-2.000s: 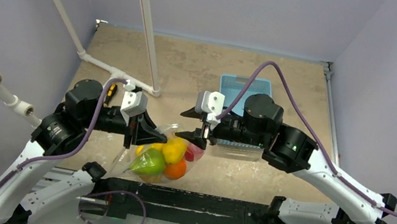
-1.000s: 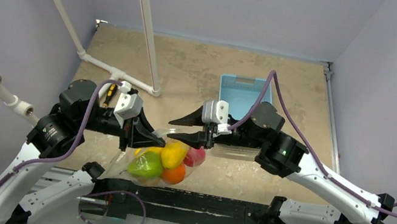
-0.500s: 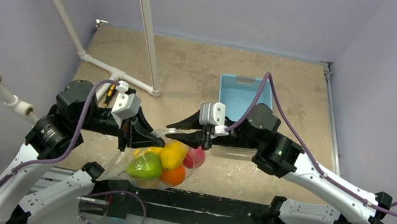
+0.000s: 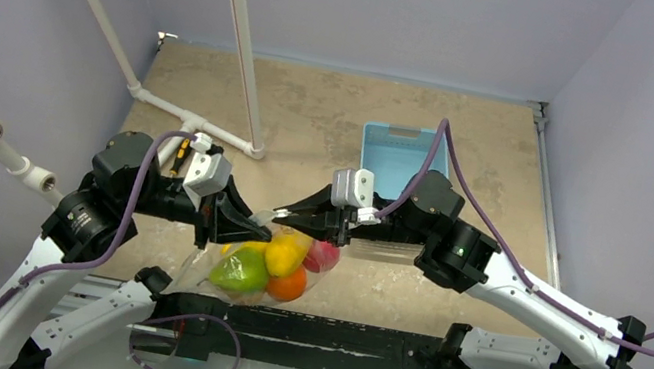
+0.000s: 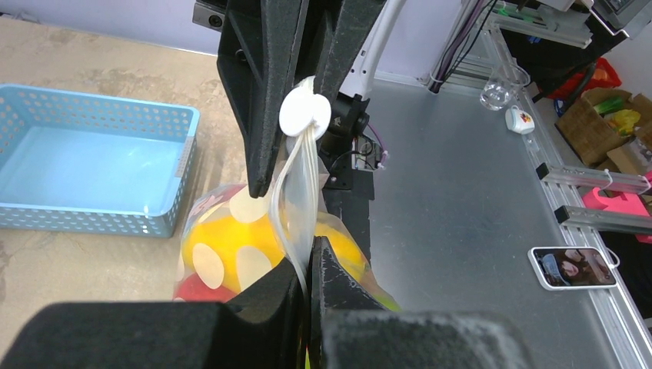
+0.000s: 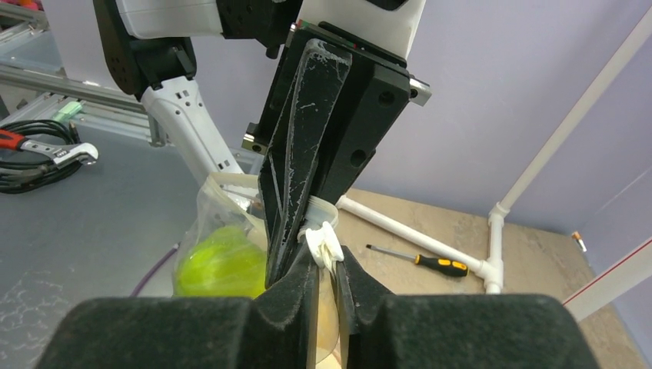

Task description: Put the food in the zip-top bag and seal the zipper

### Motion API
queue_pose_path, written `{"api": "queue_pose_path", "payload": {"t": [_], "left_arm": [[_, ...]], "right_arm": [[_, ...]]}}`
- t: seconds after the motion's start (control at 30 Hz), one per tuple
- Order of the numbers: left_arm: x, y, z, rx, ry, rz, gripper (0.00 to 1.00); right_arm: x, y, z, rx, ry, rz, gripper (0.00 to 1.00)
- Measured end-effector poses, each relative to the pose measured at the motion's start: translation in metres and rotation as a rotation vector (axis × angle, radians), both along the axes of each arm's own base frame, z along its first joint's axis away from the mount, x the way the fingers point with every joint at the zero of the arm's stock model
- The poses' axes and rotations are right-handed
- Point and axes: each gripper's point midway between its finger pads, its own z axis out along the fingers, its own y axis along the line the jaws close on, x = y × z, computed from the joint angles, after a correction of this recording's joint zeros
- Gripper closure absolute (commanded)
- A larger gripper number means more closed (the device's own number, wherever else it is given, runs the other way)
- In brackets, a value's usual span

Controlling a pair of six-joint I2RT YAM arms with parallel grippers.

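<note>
The zip-top bag [image 4: 256, 286] hangs in the air between my grippers near the table's front edge, with the food inside: a green fruit [image 4: 239, 271], yellow [image 4: 285, 253], orange [image 4: 287, 286] and red [image 4: 322, 257]. My left gripper [image 4: 263, 224] is shut on the bag's mouth edge; in the left wrist view [image 5: 310, 265] the plastic is pinched between its fingers. My right gripper [image 4: 285, 213] is shut on the zipper strip just behind its white slider [image 6: 323, 242], facing the left gripper. The slider [image 5: 305, 115] also shows in the left wrist view, above the yellow fruit [image 5: 231, 246].
A light-blue basket [image 4: 401, 147] stands behind the right arm. A yellow-handled screwdriver [image 6: 430, 264] lies by white pipes [image 4: 192, 120] at the back left. The metal frame [image 4: 298, 327] runs along the front edge under the bag.
My right gripper, open around the bag's mouth a second ago, has closed on the zipper strip. The left gripper and the bag have barely moved.
</note>
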Motion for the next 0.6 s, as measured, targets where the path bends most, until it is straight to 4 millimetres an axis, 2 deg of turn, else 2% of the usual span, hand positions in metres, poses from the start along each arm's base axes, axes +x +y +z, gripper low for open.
{"api": "queue_pose_path", "payload": {"t": [0.07,0.1,0.4,0.5,0.6], "left_arm": [[0.0000,0.0000,0.0001,0.000,0.000,0.000,1.00],[0.0000,0.0000,0.0001,0.000,0.000,0.000,1.00],[0.0013,-0.0008,0.0021,-0.007,-0.007,0.002,1.00],[0.0037,-0.0009,0.0021,-0.003,-0.006,0.013,0.74],[0.0085,0.0005,0.0056,0.007,-0.012,0.046,0.61]], "right_arm": [[-0.0007,0.0001,0.0011,0.005,-0.003,0.005,0.98],[-0.0010,0.0000,0.0013,0.005,-0.005,0.007,1.00],[-0.0032,-0.0029,0.0027,0.020,-0.018,0.011,1.00],[-0.0036,-0.0042,0.0025,0.023,-0.021,0.011,1.00],[-0.0035,-0.0042,0.0023,0.022,-0.020,0.010,1.00]]}}
